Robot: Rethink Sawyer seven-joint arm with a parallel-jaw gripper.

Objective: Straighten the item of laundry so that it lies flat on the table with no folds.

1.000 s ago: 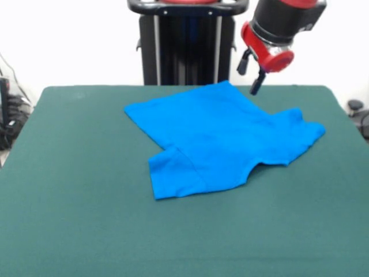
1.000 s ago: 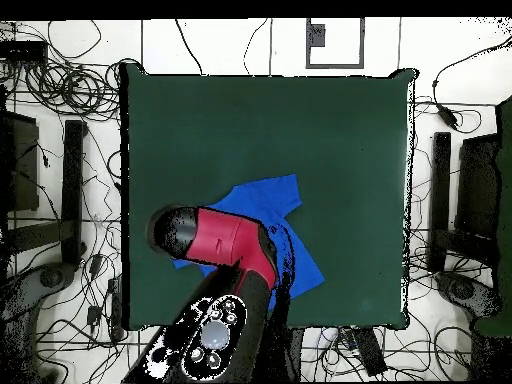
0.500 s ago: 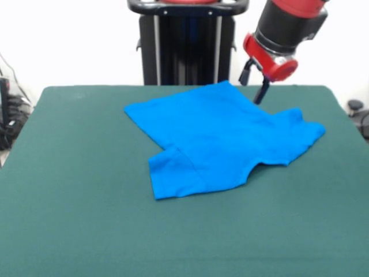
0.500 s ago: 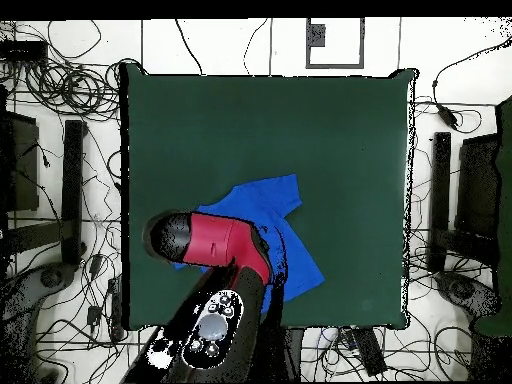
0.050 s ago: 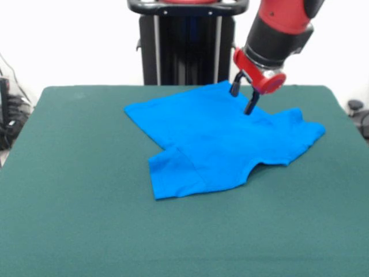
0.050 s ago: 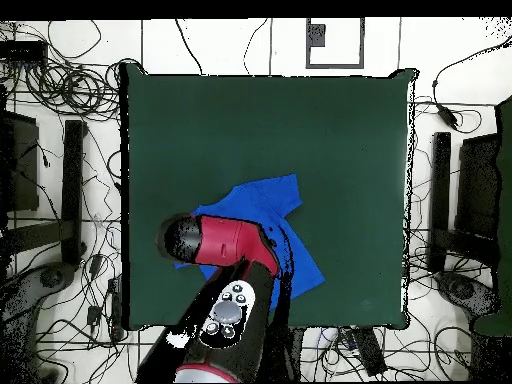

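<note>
Since the earlier frames the gripper (image 5: 243, 98) has shifted from beyond the far right edge of the T-shirt (image 5: 219, 141) to a spot over the cloth itself, lower and nearer the shirt's far point. Its two dark fingers (image 5: 251, 104) stand apart, a clear gap between them, nothing held; the tips' height over the fabric and any contact with it cannot be told. The T-shirt has not moved or changed shape.

Front view: the T-shirt lies on the table (image 5: 69, 219), toward the table's far side and right of its middle. One layer is folded over near the shirt's near-left corner, with a visible crease line; a sleeve sticks out on the shirt's right. The open jaws show only here.

Overhead view: the red arm (image 6: 225, 243) covers much of the T-shirt (image 6: 272, 199), and the gripper itself is hidden under the arm's wrist. This view shows the shirt close to the table's edge on the robot's side, with the rest of the table (image 6: 330, 140) bare green.

Around the table: tangled cables (image 6: 60, 90) on the floor, dark stands (image 6: 72, 190) on both sides. The black pedestal (image 5: 187, 43) rises behind the shirt.
</note>
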